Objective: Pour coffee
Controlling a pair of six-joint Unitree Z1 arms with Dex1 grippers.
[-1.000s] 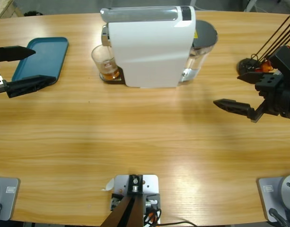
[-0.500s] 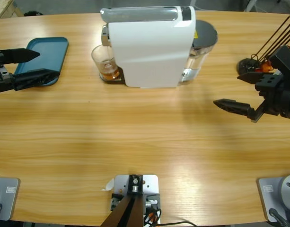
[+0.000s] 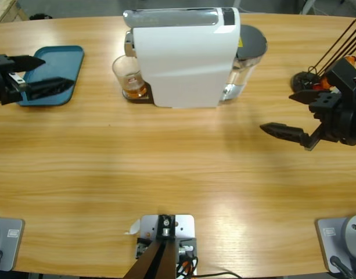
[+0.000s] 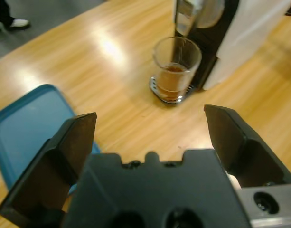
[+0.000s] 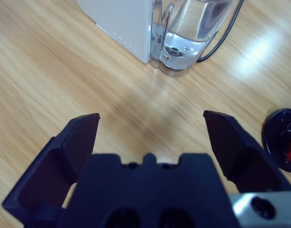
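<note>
The coffee is a shallow amber layer in a small clear glass that stands on the drip plate under the spout of the white coffee machine. My left gripper hovers open over the teal tray, well left of the glass and pointing toward it. The left wrist view looks between its open jaws at the glass and the coffee. My right gripper stands open at the right, holding nothing, right of the machine. In the right wrist view the right gripper is over bare wood.
The machine's clear water tank sits at its right end, also the water tank in the right wrist view. A black capsule stand with thin rods stands at the far right. The tray lies under my left gripper. A person's shoe shows beyond the table.
My left gripper has moved toward the far side and a little right, now over the tray, with its jaws still open. The right gripper barely moved.
</note>
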